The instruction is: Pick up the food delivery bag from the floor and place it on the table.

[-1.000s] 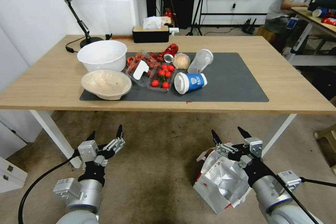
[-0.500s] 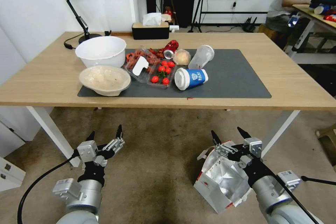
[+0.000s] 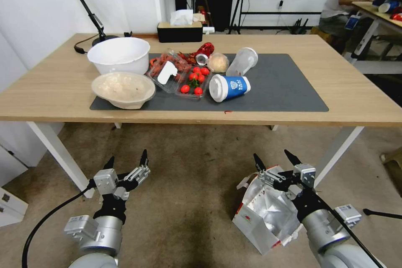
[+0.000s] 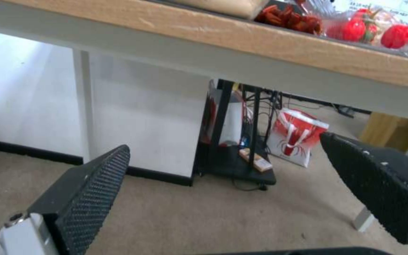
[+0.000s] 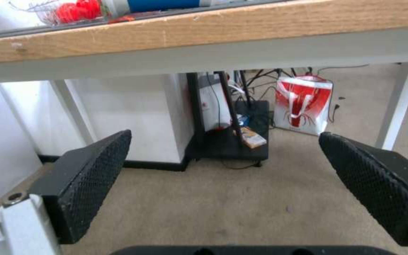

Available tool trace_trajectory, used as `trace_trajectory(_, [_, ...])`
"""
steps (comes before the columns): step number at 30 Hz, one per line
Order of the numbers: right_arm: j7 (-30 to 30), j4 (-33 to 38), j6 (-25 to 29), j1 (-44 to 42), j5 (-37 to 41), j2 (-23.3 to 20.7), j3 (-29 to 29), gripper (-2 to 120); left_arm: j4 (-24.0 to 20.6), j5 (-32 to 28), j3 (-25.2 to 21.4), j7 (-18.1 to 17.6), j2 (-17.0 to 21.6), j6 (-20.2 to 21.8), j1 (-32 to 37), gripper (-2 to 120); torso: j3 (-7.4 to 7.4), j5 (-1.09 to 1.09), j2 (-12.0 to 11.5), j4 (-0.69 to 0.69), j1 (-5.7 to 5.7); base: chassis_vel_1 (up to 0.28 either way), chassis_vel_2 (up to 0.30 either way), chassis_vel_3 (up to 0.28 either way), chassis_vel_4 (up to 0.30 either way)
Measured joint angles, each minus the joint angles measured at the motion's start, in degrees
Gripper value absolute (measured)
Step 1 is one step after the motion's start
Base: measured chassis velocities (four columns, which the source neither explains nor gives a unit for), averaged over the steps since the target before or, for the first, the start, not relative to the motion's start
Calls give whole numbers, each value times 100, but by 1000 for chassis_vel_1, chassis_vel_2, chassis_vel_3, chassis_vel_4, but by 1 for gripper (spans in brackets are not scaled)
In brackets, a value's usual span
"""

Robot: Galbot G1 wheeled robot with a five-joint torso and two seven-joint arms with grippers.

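The food delivery bag [image 3: 261, 217] stands on the floor [image 3: 188, 184] at the front right. It is white with a red rim and a small red logo, and its foil-lined mouth gapes upward. My right gripper [image 3: 271, 155] hangs open over the bag's far rim, and its arm hides the bag's right side. My left gripper [image 3: 127, 157] is open too, over bare floor well to the bag's left. The table [image 3: 356, 92], light wood with a dark grey mat [image 3: 284, 88], stretches across beyond both grippers. Each wrist view has black fingers [image 4: 95, 191] [image 5: 90, 177] spread wide with nothing between them.
On the mat lie two white bowls [image 3: 119, 54], trays of crayfish and tomatoes [image 3: 193, 81], a blue cup [image 3: 228, 87] and a clear cup [image 3: 243, 60]. White table legs [image 3: 54, 150] [image 3: 339, 150] flank the floor space. A smaller red-and-white bag [image 5: 303, 108] stands beyond the table.
The whole head picture has shifted, so the table sits a little higher and nearer. Both arms hold the same open pose and the bag stays put on the floor.
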Motion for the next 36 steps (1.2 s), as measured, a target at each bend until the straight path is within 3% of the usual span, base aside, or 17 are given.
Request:
trace_trajectory(15, [495, -283, 781, 41, 116, -36, 50, 100, 199, -108, -37, 269, 91, -180, -70, 100, -211, 0, -341, 0, -128, 0, 0, 0, 0])
trace_trajectory(36, [443, -338, 724, 38, 109, 64, 28, 100, 321, -141, 8, 330, 46, -189, -130, 100, -519, 0, -832, 0, -314, 0, 0, 0, 0])
